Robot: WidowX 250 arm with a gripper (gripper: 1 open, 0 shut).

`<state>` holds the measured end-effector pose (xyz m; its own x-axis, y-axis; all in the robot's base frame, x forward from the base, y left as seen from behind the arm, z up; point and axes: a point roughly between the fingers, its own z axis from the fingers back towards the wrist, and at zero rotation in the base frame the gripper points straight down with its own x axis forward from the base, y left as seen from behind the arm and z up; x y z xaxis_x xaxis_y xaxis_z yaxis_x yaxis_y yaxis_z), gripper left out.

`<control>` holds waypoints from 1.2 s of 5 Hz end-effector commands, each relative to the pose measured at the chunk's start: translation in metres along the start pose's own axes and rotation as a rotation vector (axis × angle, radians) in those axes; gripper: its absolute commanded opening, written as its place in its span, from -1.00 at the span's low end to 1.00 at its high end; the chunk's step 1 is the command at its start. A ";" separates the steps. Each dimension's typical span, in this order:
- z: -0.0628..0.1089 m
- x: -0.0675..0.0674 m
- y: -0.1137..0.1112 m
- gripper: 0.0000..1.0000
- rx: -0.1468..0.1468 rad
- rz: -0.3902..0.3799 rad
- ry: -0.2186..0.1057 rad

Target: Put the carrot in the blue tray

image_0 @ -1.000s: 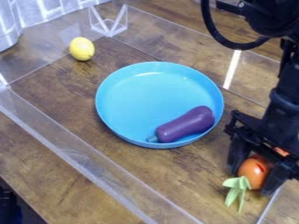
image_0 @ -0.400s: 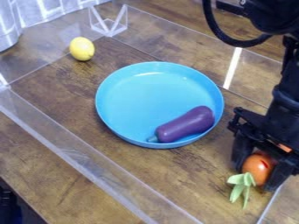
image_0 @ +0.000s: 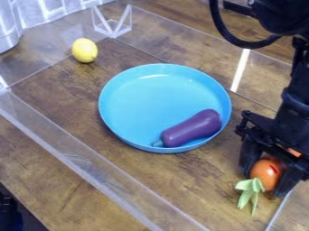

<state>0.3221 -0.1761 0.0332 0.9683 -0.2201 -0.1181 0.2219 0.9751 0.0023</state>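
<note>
The carrot [image_0: 263, 173] lies on the wooden table at the lower right, orange body up and green leafy top [image_0: 248, 192] pointing toward the front edge. My black gripper [image_0: 268, 165] points straight down over it, its fingers shut on the orange body. The blue tray [image_0: 130, 97] is round and shallow and sits mid-table, to the left of the gripper. A purple eggplant [image_0: 193, 127] rests inside the tray near its right rim. The part of the carrot between the fingers is partly hidden.
A yellow lemon [image_0: 83, 50] lies at the back left. Clear plastic walls [image_0: 85, 149] border the table at the front and left. A clear plastic stand [image_0: 114, 18] is at the back. The arm's black body [image_0: 259, 23] rises at the upper right.
The carrot's leafy top has shifted slightly right and up from a second ago; the gripper has moved with it, shut on the carrot.
</note>
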 end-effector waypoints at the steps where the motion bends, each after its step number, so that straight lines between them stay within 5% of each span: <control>1: 0.050 0.010 0.004 -1.00 -0.038 0.021 -0.142; 2: 0.050 0.011 0.005 1.00 -0.040 0.028 -0.149; 6: 0.021 0.026 0.012 1.00 -0.025 0.027 -0.119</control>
<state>0.3403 -0.1711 0.0281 0.9766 -0.2031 -0.0705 0.2033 0.9791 -0.0036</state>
